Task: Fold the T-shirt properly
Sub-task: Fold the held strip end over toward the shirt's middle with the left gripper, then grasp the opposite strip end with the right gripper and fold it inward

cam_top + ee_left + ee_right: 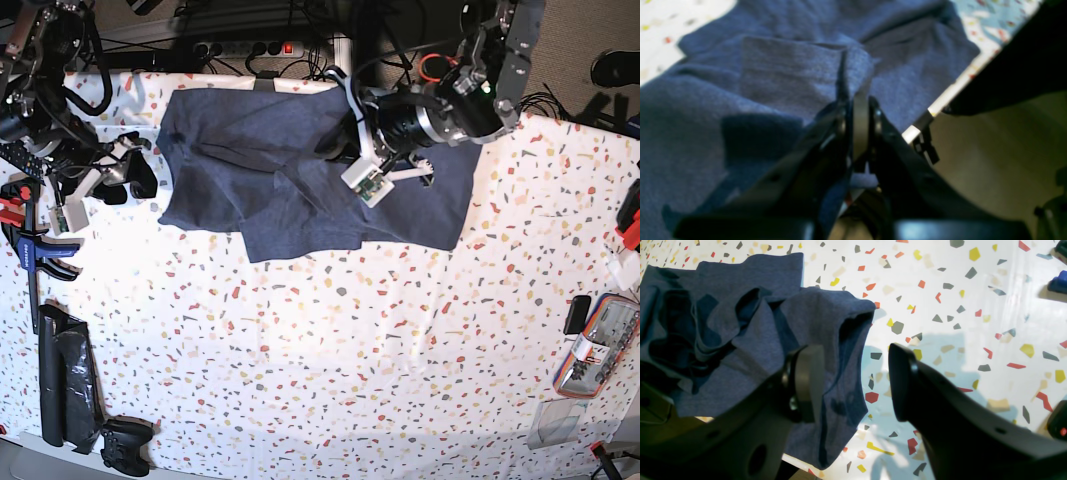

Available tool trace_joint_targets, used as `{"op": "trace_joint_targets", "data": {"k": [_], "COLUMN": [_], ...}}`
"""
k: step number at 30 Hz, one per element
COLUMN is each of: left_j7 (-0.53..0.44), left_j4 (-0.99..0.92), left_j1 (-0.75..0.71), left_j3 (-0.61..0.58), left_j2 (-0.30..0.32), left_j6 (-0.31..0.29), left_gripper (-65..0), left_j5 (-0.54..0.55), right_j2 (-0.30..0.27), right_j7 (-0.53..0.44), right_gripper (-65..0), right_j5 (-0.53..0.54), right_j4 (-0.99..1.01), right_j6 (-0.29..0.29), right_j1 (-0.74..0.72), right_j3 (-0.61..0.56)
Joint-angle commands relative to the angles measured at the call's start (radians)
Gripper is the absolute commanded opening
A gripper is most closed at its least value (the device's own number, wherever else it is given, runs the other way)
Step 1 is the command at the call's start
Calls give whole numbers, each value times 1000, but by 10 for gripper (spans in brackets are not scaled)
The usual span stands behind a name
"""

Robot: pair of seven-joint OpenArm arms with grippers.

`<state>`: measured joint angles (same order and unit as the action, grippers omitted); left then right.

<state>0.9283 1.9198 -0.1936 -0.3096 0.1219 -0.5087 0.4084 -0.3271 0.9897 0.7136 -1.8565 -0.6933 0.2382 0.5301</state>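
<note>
T-shirt (300, 175) lies rumpled, no neat fold yet. Left end effector (857, 100) pinches its cloth; right end effector (857, 383) gapes empty beside its sleeve.

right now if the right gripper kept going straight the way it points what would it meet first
The right gripper is open, one jaw over the T-shirt's edge. The gap points at bare speckled table beside that edge, so it would probably meet the table first, though depth is unclear.
</note>
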Motion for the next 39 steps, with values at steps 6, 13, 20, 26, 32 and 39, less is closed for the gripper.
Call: {"op": "trace_joint_targets", "data": {"k": [6,13,20,26,32,39], "left_j7": [-8,-29,-31,-88,-253,-256], "left_j4": [20,20,20,19,19,19], "left_j1": [27,95,70,59,59,58], "left_j3": [3,106,209,209,211,211], "left_j2": [5,23,48,54,54,84], "left_j6": [-9,63,36,3,145,248], "left_gripper": [-428,-428,-431,-431,-544,-600], "left_j5": [38,38,39,9,-256,-382], "right_j2": [-17,-16,-16,-16,-17,-51], "right_j7": [-14,0,-2,-2,53,98], "right_gripper": [-338,-338,-338,-338,-338,-338], "right_j5": [20,20,20,24,19,19], "right_j4": [-19,-19,-19,-19,-19,33], "right_j6": [-5,-5,-5,-5,-5,45], "right_j1": [-8,-8,-9,-11,-19,-56], "right_j3": [6,6,6,6,6,6]}}
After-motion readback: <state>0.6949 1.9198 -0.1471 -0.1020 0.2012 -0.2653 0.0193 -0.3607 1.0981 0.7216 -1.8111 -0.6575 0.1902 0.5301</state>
